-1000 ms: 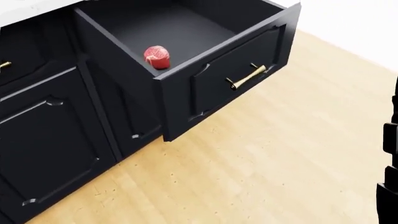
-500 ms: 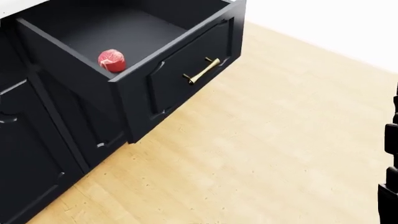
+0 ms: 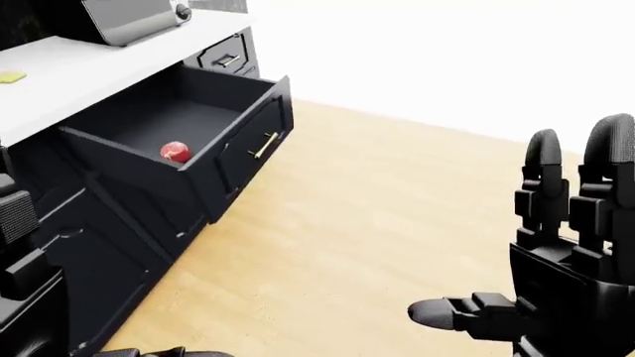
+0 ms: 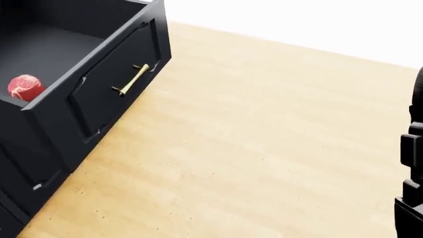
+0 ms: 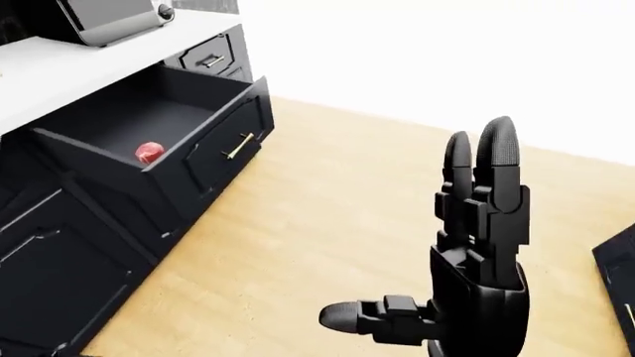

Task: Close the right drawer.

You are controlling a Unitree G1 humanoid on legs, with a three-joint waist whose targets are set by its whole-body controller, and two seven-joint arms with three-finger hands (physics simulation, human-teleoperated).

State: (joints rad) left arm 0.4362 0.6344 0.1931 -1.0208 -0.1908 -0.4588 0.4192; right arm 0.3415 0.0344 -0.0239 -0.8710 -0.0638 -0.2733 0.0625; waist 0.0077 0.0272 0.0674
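The right-eye view shows the right hand (image 5: 476,297) with fingers (image 5: 496,160) spread, well apart from the open drawer (image 5: 214,152), whereas the head view shows only the hand's edge.

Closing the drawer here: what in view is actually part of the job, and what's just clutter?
Job:
- open drawer
- its brass handle
- right hand, fingers spread, holding nothing

Lying about:
- red round item in the drawer
- steel appliance on the white counter
- yellow thing at the counter's left edge
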